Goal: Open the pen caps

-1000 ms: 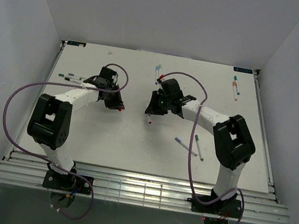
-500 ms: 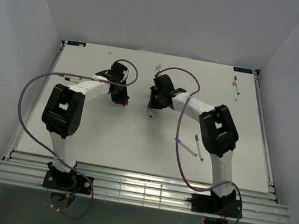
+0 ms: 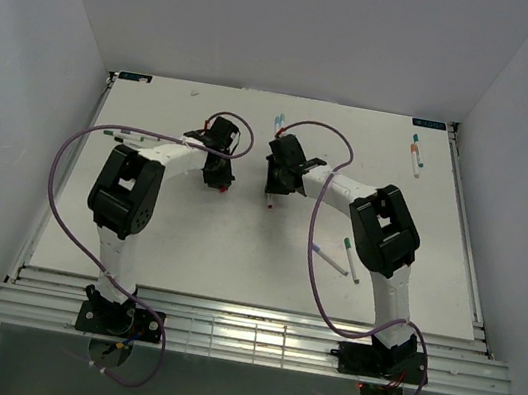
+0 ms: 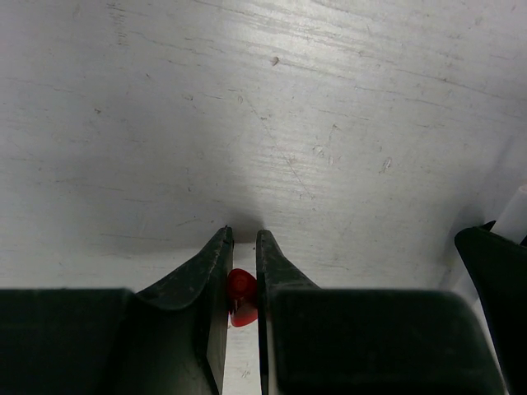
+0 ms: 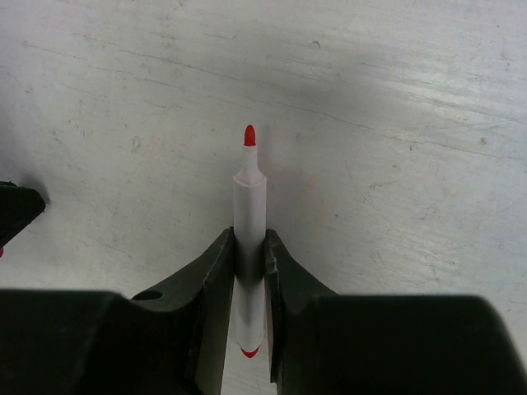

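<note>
No text, number or brand can be read in any view. In the top view, the table carries two small strip labels at its far edge: the left corner label and the right corner label. Their print is too small to resolve. The pen barrel and the red pen cap show no legible marking.
</note>
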Robot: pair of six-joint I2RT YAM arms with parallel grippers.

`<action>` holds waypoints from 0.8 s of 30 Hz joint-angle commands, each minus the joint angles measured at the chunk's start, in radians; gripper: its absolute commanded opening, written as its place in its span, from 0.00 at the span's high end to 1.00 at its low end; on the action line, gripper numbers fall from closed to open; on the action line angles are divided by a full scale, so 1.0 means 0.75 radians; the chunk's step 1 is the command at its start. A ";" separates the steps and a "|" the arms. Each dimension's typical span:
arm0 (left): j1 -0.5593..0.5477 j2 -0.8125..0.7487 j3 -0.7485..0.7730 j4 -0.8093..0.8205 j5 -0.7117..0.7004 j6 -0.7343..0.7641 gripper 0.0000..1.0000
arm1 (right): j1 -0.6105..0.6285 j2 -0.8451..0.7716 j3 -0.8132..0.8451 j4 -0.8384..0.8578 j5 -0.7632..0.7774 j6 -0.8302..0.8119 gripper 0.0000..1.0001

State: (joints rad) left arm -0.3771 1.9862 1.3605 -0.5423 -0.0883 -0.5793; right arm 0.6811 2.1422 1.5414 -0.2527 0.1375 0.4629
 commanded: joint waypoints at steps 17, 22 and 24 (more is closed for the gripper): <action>0.002 -0.026 -0.170 0.075 -0.056 -0.027 0.65 | 0.000 0.067 -0.038 0.020 -0.020 -0.018 0.64; 0.002 -0.038 -0.166 0.075 -0.072 -0.038 0.63 | -0.002 0.044 -0.041 0.020 -0.026 -0.044 0.61; 0.002 -0.057 -0.166 0.071 -0.111 -0.050 0.61 | -0.004 0.030 -0.038 0.024 -0.034 -0.059 0.56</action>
State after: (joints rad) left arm -0.3805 1.9423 1.2739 -0.4343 -0.1017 -0.6155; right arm 0.6819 2.1426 1.5265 -0.1982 0.1146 0.4549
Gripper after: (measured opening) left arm 0.377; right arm 0.428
